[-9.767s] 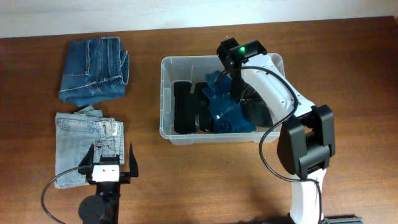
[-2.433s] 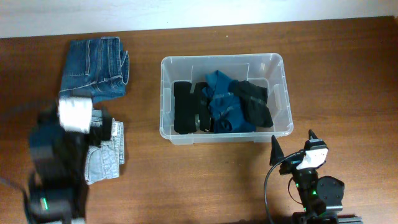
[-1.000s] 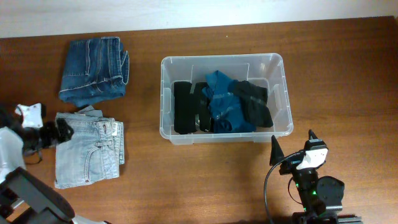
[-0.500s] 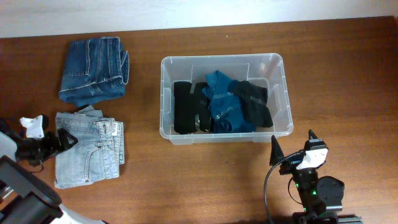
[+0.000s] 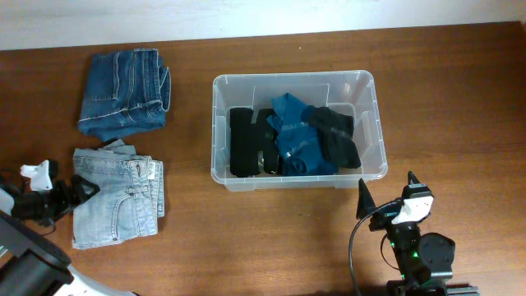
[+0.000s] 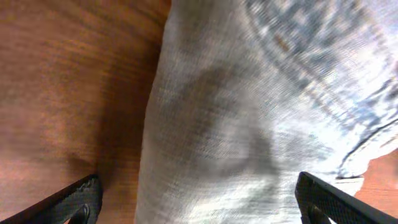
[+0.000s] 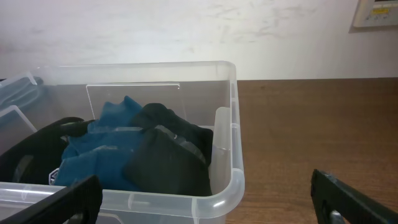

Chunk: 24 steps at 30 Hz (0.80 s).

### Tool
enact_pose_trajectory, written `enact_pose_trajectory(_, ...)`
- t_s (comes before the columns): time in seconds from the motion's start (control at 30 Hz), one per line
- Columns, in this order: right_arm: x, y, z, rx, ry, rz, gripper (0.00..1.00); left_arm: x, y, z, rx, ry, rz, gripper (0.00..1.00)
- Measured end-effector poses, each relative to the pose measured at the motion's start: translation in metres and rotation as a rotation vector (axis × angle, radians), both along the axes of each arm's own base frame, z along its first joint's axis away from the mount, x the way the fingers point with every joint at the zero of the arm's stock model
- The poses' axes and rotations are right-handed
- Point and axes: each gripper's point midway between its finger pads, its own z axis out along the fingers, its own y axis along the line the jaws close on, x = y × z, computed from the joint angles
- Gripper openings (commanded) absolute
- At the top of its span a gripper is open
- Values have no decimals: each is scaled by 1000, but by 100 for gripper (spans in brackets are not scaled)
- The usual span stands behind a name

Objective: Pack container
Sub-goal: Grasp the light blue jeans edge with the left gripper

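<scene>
My left end effector [image 5: 80,195], jaws apart, has dropped to the light jeans [image 5: 123,201], likely the next load for the container [image 5: 219,123] standing mid-surface [image 5: 460,99], while my right end effector [image 5: 386,184] idles spread nearby.

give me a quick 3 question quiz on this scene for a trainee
1. True or false: the container already holds clothes.
2. The left gripper is at the edge of which item? A. container B. light jeans C. nothing nearby
3. Is the right gripper open or shut, and is it holding anything?
Key: 1 true; 2 B; 3 open, holding nothing.
</scene>
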Motion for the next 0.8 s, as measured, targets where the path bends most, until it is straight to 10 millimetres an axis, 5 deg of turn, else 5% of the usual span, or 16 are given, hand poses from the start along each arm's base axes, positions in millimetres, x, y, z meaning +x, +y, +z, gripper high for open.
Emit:
enact_pose_trajectory(0.4,0,0,0,0,0,0,98,3,-29,1,-132,-106,-7,99)
enact_pose_trajectory(0.8,0,0,0,0,0,0,98,5,-37,2,-170,-169,4,99)
